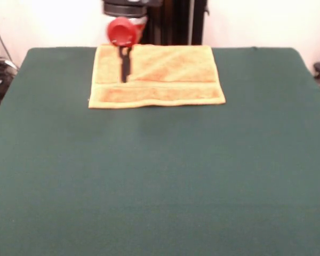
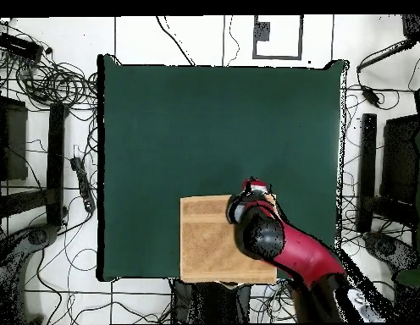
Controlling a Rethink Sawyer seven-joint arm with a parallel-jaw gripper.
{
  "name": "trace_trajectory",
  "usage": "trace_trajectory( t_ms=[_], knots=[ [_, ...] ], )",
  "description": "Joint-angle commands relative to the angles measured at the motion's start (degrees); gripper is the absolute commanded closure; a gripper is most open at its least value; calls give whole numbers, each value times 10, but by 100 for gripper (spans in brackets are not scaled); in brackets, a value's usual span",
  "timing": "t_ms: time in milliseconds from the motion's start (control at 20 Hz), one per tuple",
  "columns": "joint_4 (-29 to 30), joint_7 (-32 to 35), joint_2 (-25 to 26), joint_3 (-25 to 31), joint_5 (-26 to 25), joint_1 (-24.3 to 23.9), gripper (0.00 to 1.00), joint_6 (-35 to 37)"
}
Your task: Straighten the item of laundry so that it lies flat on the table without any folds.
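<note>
The orange-yellow towel (image 1: 170,69) lies spread out at the table's (image 1: 160,181) far edge, close to the robot's pedestal. A straight line runs along it near its front edge; I cannot tell whether it is a band or a fold. My gripper (image 1: 125,74) hangs over the towel's left part, its jaws together and its tip down at that line. Whether it pinches cloth I cannot tell. In the overhead view the towel (image 2: 205,245) lies at the table's (image 2: 213,127) bottom edge, and the arm and gripper (image 2: 251,196) cover its right part.
The red and black arm (image 2: 285,245) reaches in over the table's bottom right. Cables and stands (image 2: 61,85) lie on the floor around the table. The pedestal (image 1: 176,21) stands just behind the towel.
</note>
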Motion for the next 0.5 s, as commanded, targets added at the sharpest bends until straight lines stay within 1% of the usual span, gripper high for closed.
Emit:
trace_trajectory(
  t_ms=[50,150,250,350,500],
  knots=[
    [113,173,9,-30,103,65,0,25],
    [136,167,31,-3,105,37,0,-4],
    [155,158,63,36,86,-5,0,-47],
    [160,167,91,25,84,1,0,-84],
    [165,168,119,18,82,2,0,-112]
  ],
)
